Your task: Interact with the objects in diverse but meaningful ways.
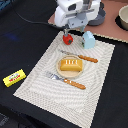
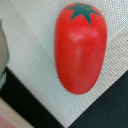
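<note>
Arm sits low over the far corner of the placemat (image 1: 75,95); gripper (image 1: 66,31) hangs right above the tomato (image 1: 67,38), w/ its tips just over or touching the top of it. Wrist view is filled by the tomato (image 2: 80,47), long red body w/ green star cap, lying on its side on the woven mat, near the mat's corner where dark table (image 2: 20,105) shows; so the cam is looking nearly straight down on it, centred, prob. lined up for a pick. No finger shows in the wrist view & the exterior view is blurred there, but jaws are spread wide, not closed on it.

Carton (image 1: 88,39) stands upright just beside the jaws, toward the exterior view's right; close enough that a wide approach could nudge it. Bread (image 1: 70,65) rests on the plate (image 1: 60,71), well clear of the jaws, framed by knife (image 1: 80,56) & fork (image 1: 66,79) like a table setting. Butter (image 1: 14,78) lies off the mat on the dark table, far from the jaws.

Judgement: the rounded, smooth tomato will likely roll or squirt out if pinched off-centre; grip across the narrow width looks safest.
</note>
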